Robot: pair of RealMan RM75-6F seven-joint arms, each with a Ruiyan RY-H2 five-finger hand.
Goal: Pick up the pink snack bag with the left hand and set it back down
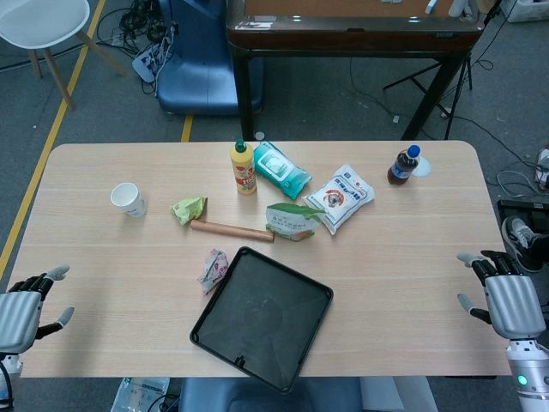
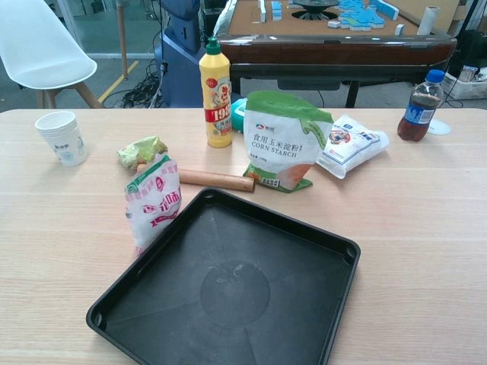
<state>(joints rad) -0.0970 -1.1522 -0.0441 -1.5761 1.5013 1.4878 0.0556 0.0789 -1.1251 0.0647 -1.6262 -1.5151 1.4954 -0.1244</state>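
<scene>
The pink snack bag (image 1: 212, 269) stands on the table just left of the black tray (image 1: 262, 315); in the chest view the snack bag (image 2: 153, 202) leans against the tray's left rim (image 2: 122, 289). My left hand (image 1: 26, 309) hovers at the table's near left corner, fingers apart and holding nothing, far to the left of the bag. My right hand (image 1: 504, 296) sits off the table's right edge, also spread and holding nothing. Neither hand shows in the chest view.
Behind the bag lie a wooden rolling pin (image 1: 232, 230), a crumpled green wrapper (image 1: 189, 209), a yellow bottle (image 1: 244, 167), a corn starch bag (image 2: 283, 141), a white packet (image 1: 340, 197), a wipes pack (image 1: 280, 170), a cola bottle (image 1: 403, 165) and a paper cup (image 1: 129, 199).
</scene>
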